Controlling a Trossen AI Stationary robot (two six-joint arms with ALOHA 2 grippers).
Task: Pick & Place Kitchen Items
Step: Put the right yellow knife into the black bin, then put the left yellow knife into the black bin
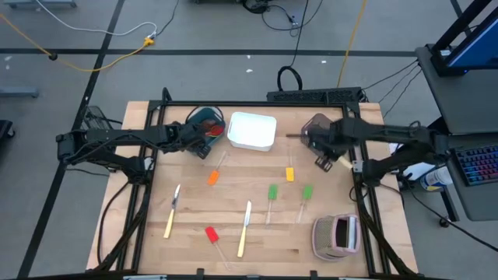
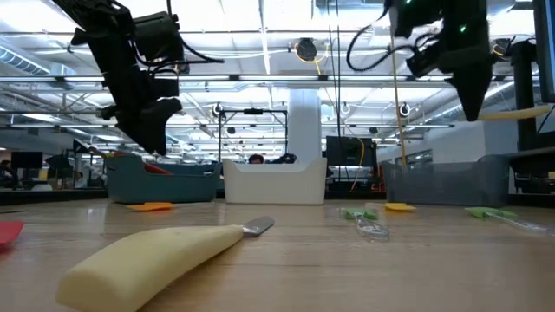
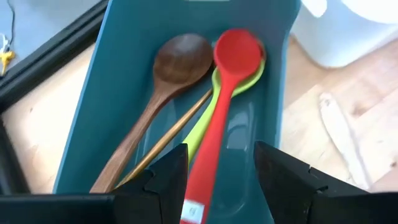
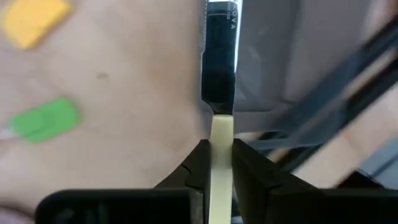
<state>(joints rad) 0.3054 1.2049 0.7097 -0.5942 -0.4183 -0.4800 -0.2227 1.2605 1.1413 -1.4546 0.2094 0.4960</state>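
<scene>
In the left wrist view a red spoon [image 3: 219,118], a wooden spoon [image 3: 163,93], a green spoon [image 3: 202,121] and a thin wooden handle [image 3: 171,140] lie in the teal bin [image 3: 127,74]. My left gripper [image 3: 214,180] is open above the bin, one finger on each side of the red spoon's handle without touching it. My right gripper [image 4: 217,165] is shut on a pale-handled knife [image 1: 341,162] beside the grey-brown bin [image 1: 314,127]. Spatulas and two more knives [image 1: 173,210] [image 1: 244,225] lie flat on the table. My right gripper pinches the knife's pale handle [image 4: 222,134] between its two fingers, close to where the blade [image 4: 219,62] begins. The fingers point down from above and lie across the knife. The knife is roughly level and lifted clear of the table, its handle end [image 2: 520,113] sticking out sideways.
A white bin [image 1: 250,131] stands between the teal and grey-brown bins. Orange [image 1: 212,177], yellow [image 1: 289,174], green [image 1: 272,191] [image 1: 307,191] and red [image 1: 210,233] spatulas lie mid-table. A pink-grey striped object [image 1: 336,236] sits near the right front corner.
</scene>
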